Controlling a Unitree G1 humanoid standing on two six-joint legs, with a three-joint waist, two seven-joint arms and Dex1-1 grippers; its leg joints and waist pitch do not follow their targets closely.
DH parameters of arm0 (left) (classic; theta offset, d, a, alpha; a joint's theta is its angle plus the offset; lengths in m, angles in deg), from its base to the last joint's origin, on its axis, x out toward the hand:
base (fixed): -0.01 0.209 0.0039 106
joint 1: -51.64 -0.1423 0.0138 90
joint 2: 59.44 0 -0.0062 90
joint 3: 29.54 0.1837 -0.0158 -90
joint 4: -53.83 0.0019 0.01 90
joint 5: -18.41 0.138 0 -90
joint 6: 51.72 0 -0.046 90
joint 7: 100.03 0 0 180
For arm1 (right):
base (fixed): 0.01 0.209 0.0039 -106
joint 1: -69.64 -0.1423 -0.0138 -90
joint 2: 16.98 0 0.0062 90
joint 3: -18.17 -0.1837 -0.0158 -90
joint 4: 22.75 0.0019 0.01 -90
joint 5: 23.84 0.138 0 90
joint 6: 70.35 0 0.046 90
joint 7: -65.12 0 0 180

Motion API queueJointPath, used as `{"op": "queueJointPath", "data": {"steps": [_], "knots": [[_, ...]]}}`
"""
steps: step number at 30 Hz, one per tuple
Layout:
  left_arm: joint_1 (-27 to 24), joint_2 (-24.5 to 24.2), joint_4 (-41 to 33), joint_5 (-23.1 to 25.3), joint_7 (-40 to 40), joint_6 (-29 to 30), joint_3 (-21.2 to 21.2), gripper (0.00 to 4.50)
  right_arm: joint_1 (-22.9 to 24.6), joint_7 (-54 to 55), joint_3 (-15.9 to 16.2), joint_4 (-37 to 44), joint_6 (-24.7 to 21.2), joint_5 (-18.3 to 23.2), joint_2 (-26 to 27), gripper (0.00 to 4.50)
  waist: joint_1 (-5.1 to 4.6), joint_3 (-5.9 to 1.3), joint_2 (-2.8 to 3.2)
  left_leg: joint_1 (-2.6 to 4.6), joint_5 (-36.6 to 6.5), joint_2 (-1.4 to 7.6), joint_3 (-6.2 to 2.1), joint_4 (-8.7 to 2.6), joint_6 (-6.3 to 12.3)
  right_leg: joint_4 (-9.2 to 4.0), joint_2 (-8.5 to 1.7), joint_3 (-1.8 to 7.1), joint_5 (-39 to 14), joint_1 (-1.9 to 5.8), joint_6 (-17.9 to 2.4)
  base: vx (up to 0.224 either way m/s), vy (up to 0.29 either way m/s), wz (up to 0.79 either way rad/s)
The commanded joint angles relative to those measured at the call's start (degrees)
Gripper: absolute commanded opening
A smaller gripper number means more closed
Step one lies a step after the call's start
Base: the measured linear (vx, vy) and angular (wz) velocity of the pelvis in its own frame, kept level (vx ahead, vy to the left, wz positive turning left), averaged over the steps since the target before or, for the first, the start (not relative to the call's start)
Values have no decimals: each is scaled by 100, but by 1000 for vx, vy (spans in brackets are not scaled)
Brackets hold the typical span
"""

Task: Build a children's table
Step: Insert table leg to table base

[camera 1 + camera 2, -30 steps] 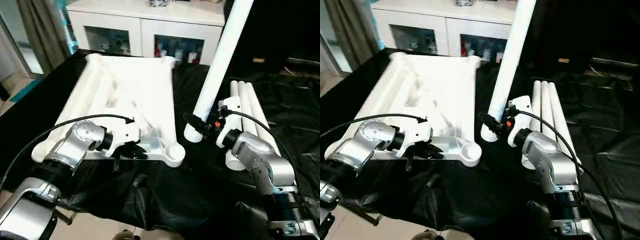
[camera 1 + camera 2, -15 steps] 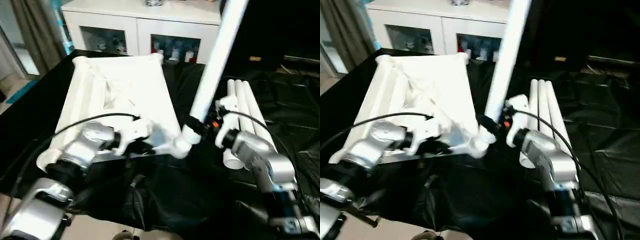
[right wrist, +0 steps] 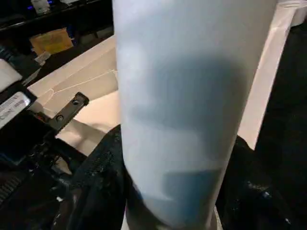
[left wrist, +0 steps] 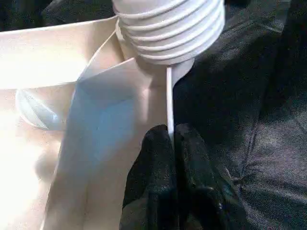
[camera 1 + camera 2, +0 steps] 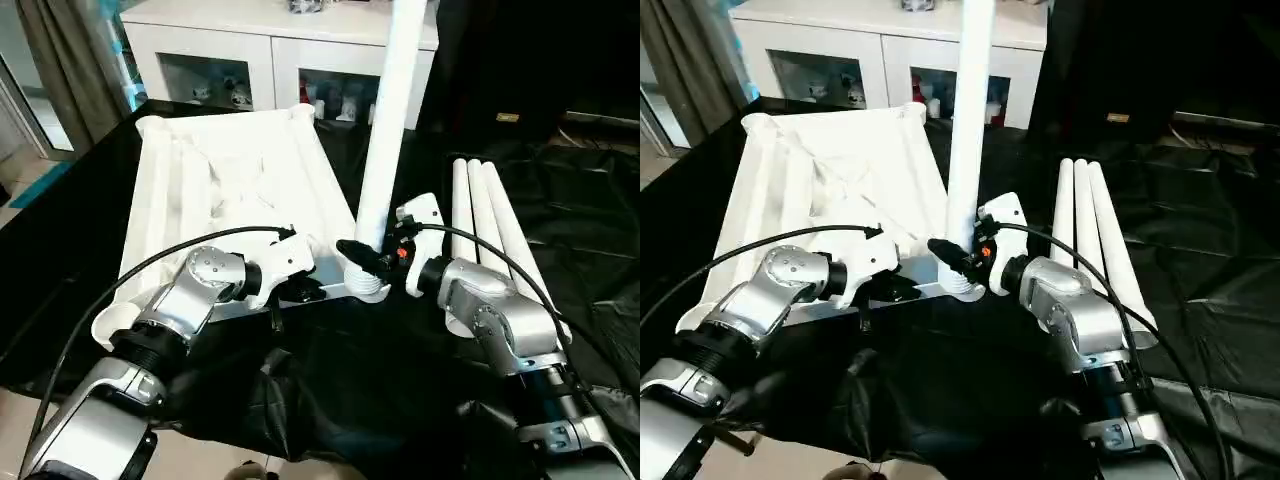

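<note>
The children's table top (image 5: 230, 170) lies upside down on the black cloth, its ribbed underside facing up. My left gripper (image 5: 305, 290) is shut on a thin rib (image 4: 169, 96) at the top's near edge, right beside the near right corner. My right gripper (image 5: 362, 255) is shut around a white leg (image 5: 390, 120) and holds it upright. The leg's threaded end (image 4: 168, 28) sits at that corner socket with several threads still showing. In the right wrist view the leg (image 3: 192, 105) stands between the black fingers (image 3: 103, 163).
Three more white legs (image 5: 490, 220) lie side by side on the black cloth to the right of my right arm. A white cabinet (image 5: 250, 50) with glass-fronted shelves stands behind the table top. The cloth's near edge hangs just in front of my arms.
The held leg has swung from leaning to upright. Its threaded end has gone from beside the near right corner socket onto it. The table top's near edge has turned with my left gripper.
</note>
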Motion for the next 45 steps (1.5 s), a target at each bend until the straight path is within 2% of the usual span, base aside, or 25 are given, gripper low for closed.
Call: {"op": "queueJointPath", "data": {"steps": [1,4,5,7,8,9,11,15,21,22,26,30,31,34,37,39,44,45], "knots": [[-84,-98,-59,-8,32,-64,-118,0,-155,-3,-28,-149,105,-70,-35,191,8,-435,-40,80,-841,477,-263,-443,42,-459,-715,434,-1597,293,-890,0,0,0],[-116,-137,-100,-29,109,-66,-109,0,-220,-19,-43,-263,154,-109,-45,191,-3,-441,-51,69,-760,471,-257,-437,63,-438,-713,438,-1455,304,-939,0,0,0],[-143,-168,-136,-38,176,-69,-112,0,-258,-54,-45,-346,149,-144,-55,191,-12,-439,-77,72,-731,471,-250,-440,90,-437,-703,435,-1407,299,-951,0,0,0],[-156,-181,-148,-35,193,-69,-120,0,-271,-73,-26,-395,157,-176,-67,191,-15,-442,-60,66,-675,469,-248,-433,111,-425,-708,437,-1335,302,-963,0,0,0],[-159,-192,-157,-35,210,-56,-119,0,-275,-95,-13,-409,149,-177,-75,191,-19,-443,-79,63,-661,470,-246,-434,122,-423,-710,437,-1315,307,-968,0,0,0],[-159,-196,-161,-37,219,-46,-119,0,-280,-111,-1,-418,139,-180,-84,191,-17,-443,-68,67,-644,470,-247,-433,137,-421,-711,436,-1299,306,-971,0,0,0],[-172,-217,-193,-56,267,-5,-128,0,-308,-275,108,-461,30,-194,-155,191,-23,-441,-87,63,-648,469,-247,-434,150,-423,-708,431,-1355,311,-954,0,0,0],[-201,-212,-233,-90,331,40,-138,0,-318,-327,180,-517,43,-276,-195,191,-24,-429,-77,74,-739,468,-242,-435,122,-455,-714,434,-1535,300,-937,0,0,0],[-243,-221,-283,-67,377,53,-122,0,-402,-289,74,-686,94,-271,-175,191,-25,-439,-78,82,-728,481,-248,-442,87,-424,-701,436,-1372,299,-985,0,0,0],[-242,-219,-282,-63,380,53,-121,0,-411,-302,46,-709,95,-230,-158,191,-20,-444,-59,82,-713,479,-249,-438,93,-419,-709,437,-1326,301,-1010,0,0,0],[-231,-208,-278,-47,380,55,-122,0,-436,-343,-12,-782,83,-181,-100,191,-17,-436,-72,81,-755,474,-244,-436,105,-442,-711,436,-1427,302,-984,0,0,0],[-200,-190,-253,-6,354,53,-117,0,-460,-401,-77,-938,59,-103,-17,191,-21,-437,-65,83,-786,478,-249,-438,91,-453,-714,433,-1501,302,-971,0,0,0],[-200,-192,-252,-4,355,53,-118,0,-458,-420,-84,-966,71,-90,-10,191,-21,-436,-45,87,-793,481,-255,-442,84,-448,-707,430,-1502,297,-974,0,0,0],[-199,-189,-242,3,347,49,-117,0,-419,-430,-174,-1043,90,-20,22,191,-22,-436,-56,89,-822,483,-252,-443,73,-453,-715,435,-1484,300,-988,0,0,0],[-191,-183,-222,17,320,36,-119,0,-303,-343,-325,-1163,157,5,58,191,-17,-441,-50,85,-820,483,-253,-440,71,-449,-720,435,-1440,304,-1012,0,0,0],[-186,-178,-211,23,292,9,-134,0,-189,-252,-435,-1193,197,32,136,191,-15,-438,-23,87,-839,482,-255,-443,62,-452,-713,432,-1457,295,-1012,0,0,0],[-158,-170,-171,43,274,-16,-146,0,-22,-128,-633,-1357,341,134,256,191,-13,-440,-27,99,-925,488,-258,-450,34,-470,-730,436,-1498,296,-1012,0,0,0],[-147,-170,-157,47,271,-25,-150,0,27,-96,-687,-1394,381,163,294,191,-19,-437,3,100,-1000,491,-265,-458,13,-483,-726,431,-1533,295,-1016,0,0,0]]}}
